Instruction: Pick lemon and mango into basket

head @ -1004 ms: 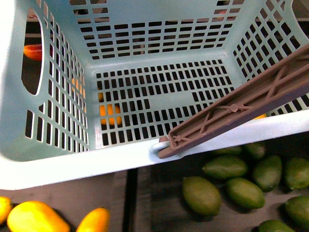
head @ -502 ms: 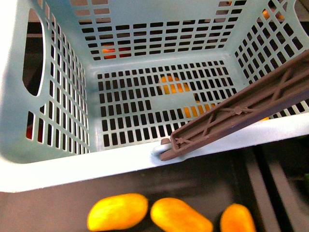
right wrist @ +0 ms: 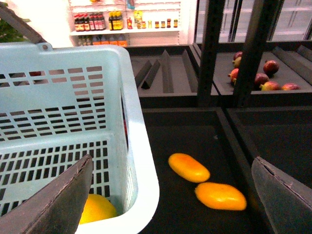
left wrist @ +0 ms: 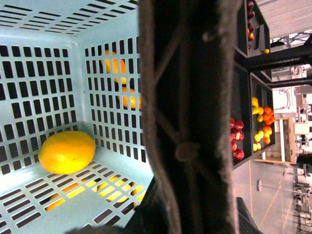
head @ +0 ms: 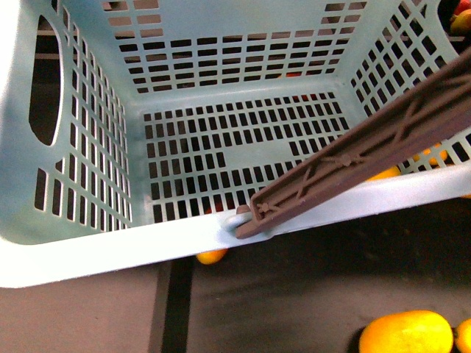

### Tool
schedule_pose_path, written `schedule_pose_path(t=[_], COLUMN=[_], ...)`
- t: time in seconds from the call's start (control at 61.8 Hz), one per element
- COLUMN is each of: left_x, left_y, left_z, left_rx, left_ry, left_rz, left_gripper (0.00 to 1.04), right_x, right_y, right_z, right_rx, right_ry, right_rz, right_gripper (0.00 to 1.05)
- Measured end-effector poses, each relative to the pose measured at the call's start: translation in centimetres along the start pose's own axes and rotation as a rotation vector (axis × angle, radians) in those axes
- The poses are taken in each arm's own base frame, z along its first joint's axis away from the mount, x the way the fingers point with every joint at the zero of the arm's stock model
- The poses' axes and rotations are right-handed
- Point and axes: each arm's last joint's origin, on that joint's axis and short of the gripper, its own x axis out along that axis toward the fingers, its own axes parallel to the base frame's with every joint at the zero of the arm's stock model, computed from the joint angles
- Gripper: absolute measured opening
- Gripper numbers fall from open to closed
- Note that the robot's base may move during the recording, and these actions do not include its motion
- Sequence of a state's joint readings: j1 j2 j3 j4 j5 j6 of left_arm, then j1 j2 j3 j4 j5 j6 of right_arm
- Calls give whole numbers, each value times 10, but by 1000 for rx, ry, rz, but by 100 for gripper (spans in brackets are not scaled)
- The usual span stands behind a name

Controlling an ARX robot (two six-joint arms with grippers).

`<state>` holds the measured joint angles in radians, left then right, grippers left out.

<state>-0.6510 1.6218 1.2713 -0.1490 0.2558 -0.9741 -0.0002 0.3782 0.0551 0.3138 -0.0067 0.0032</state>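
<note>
The pale aqua basket (head: 96, 250) fills the front view, its brown ribbed handle (head: 353, 158) slanting across the right. My left gripper (left wrist: 190, 209) is shut on the handle (left wrist: 187, 97) and mostly hidden behind it. A plain yellow oval fruit, the lemon by its look (left wrist: 67, 151), lies in a corner of the basket floor; it also shows in the right wrist view (right wrist: 96, 208). My right gripper (right wrist: 171, 159) is open and empty beside the basket's rim (right wrist: 139, 146), over two orange-yellow mangoes (right wrist: 188, 167) (right wrist: 220, 196) on a dark shelf.
Another orange-yellow fruit (head: 405, 332) lies on the dark shelf below the basket. Dark upright posts (right wrist: 209, 48) and a raised shelf with red fruits (right wrist: 263, 78) stand behind the mangoes. Far crates of mixed fruit (left wrist: 258, 126) show in the left wrist view.
In the front view the shelf below the basket has slid rightward: the green fruits are gone and the yellow ones have passed to the lower right. Basket and handle keep their place.
</note>
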Motion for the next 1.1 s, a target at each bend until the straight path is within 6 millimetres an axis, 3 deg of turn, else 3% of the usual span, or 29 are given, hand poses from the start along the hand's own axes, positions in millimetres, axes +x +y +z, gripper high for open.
schedule_pose_path(t=[0.178,0.21,0.34,0.453,0.583,0.842,1.101], left_x=[-1,-1,0,0,1,0,0], left_y=[1,1,-2,-3,-3,-2,-2], left_z=[2,2,-2,-4,-4,-3,-3], left_rx=[10,11,8,2,3,7,7], left_ry=[-25,-21,5,18,16,9,13], left_rz=[13,11,-4,-12,-10,-6,-8], left_gripper=[4,4,4,4,4,4,4], right_x=[0,2,10,29,49,58,62], right_y=[0,0,-7,-34,-52,-47,-39], right_z=[0,0,4,1,-35,-103,-136], right_rx=[4,38,272,530,640,561,505], right_ry=[1,75,447,519,713,972,1080], right_rz=[-10,-70,-392,-483,-526,-439,-377], right_gripper=[96,96,96,96,96,96,96])
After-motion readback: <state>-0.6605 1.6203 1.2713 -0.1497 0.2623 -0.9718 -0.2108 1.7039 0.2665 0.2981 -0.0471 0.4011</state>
